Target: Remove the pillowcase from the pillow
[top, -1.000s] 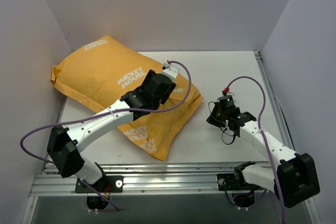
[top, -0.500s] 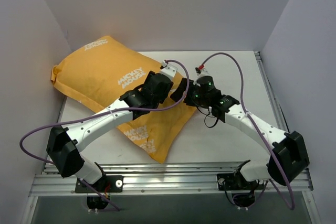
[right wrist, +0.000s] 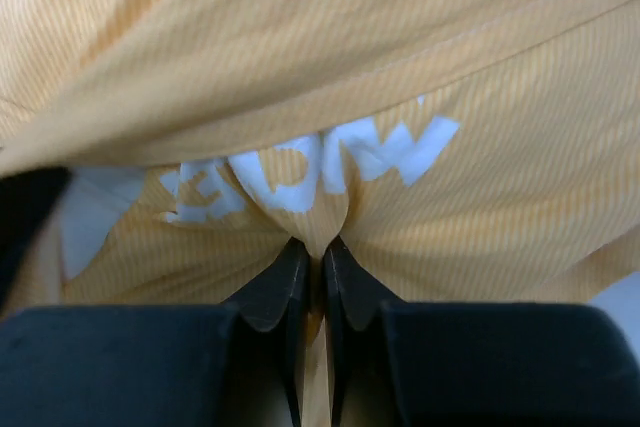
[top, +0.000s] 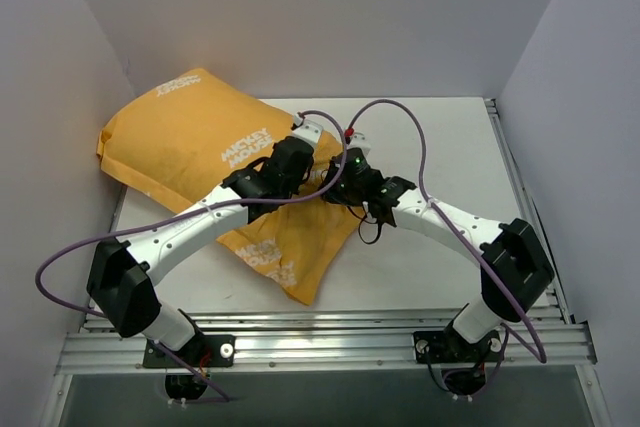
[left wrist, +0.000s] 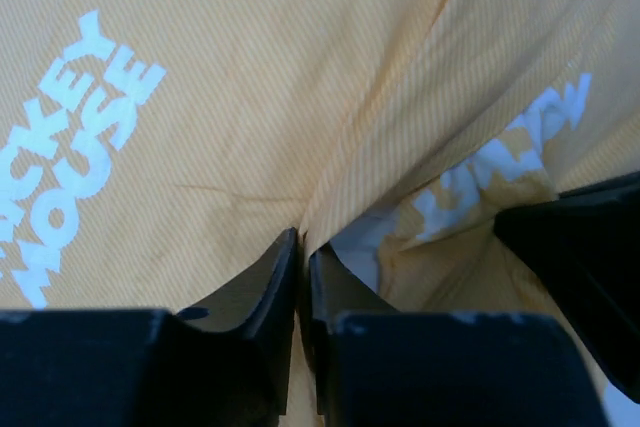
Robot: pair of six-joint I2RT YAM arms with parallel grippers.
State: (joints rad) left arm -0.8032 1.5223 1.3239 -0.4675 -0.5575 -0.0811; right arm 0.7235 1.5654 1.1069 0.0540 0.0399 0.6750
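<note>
The orange-yellow pillowcase (top: 190, 137) with white "Mickey Mouse" lettering lies across the left half of the table, bulging. The pillow is hidden inside it. At the cover's right edge both grippers meet. My left gripper (top: 310, 169) is shut on a pinched ridge of orange fabric (left wrist: 250, 97), its tips (left wrist: 302, 245) almost touching. My right gripper (top: 332, 187) is shut on a fold of the same fabric (right wrist: 300, 27), which bunches up between its tips (right wrist: 320, 247). A small pale patch (left wrist: 355, 247) shows beside the left fingers; I cannot tell if it is the pillow.
The white table (top: 440, 147) is boxed in by pale walls on the left, back and right. An aluminium rail (top: 320, 342) runs along the near edge. Purple cables (top: 400, 112) loop above both wrists. The right gripper's dark body (left wrist: 580, 247) sits close beside the left one.
The right arm swung left from the table's right side to the pillowcase's right edge and shut on fabric. The left gripper closed on the fabric, and the cover's right corner drew in leftward.
</note>
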